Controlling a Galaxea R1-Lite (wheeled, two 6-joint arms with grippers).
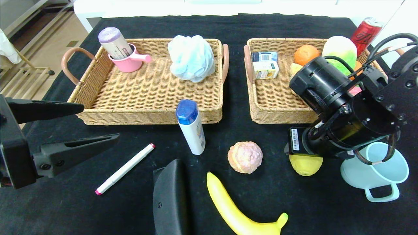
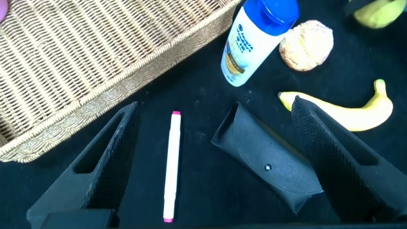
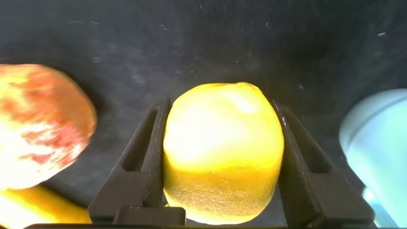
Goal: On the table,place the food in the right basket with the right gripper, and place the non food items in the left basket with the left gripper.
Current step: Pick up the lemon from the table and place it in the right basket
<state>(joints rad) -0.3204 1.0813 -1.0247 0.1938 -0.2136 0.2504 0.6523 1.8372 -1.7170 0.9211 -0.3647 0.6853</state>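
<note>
A black cloth (image 1: pixel 294 209) covers the surface (image 1: pixel 85 13), whose white edge shows along the far side, past the cloth's far left corner, and down the right side. The cloth is slightly dusty, with pale specks and scuffs scattered over it. Off to the far left, beyond the cloth's edge, lies a tan floor (image 1: pixel 49 49) with a small greenish square (image 1: pixel 72 43) set in it. On that floor, near the left border, stands a low, light wooden slatted frame (image 1: pixel 16 81). Just above it, a piece of white fabric (image 1: pixel 7 49) hangs in from the left border.
</note>
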